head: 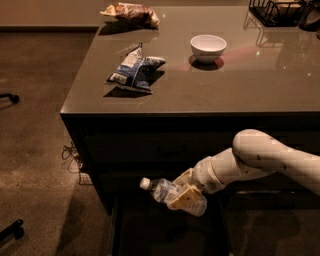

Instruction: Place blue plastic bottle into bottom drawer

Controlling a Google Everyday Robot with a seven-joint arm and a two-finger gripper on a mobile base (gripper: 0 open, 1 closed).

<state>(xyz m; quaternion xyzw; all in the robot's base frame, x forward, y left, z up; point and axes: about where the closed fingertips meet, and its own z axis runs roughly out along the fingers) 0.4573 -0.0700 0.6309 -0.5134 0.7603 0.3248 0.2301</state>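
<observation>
Although dim under the bench [200, 95] lip, legible enough to work from. Far left on the floor, a tangle of cables [70, 152] by the cabinet corner. Up on top, moving rightward: brown snack bag [131, 13] at the back, blue and white snack bag [134, 70] nearer the front, white bowl [208, 47], wire rack [277, 11] in the far corner; none of it part of the job. Lower down, blue plastic bottle [162, 189] hanging roughly level in the air, white cap pointing left, over the pulled-out bottom drawer [150, 235] and not touching it. Taken about the labelled body, toward the base end, by the gripper [186, 197]; fingers [192, 202] closed snugly on it, cap and neck poking free to the left. Arm [260, 160] reaching in from the right, below the bench top. Probably light, though impossible to read the fill in this gloom. Thin-walled, so apt to dent under a hard squeeze, and smooth enough to slip or roll once let go. Best held mid-body across the label, never by the cap. Judged near the end: needs lowering into the drawer, laying on its side on the flat bottom, then releasing gently.
</observation>
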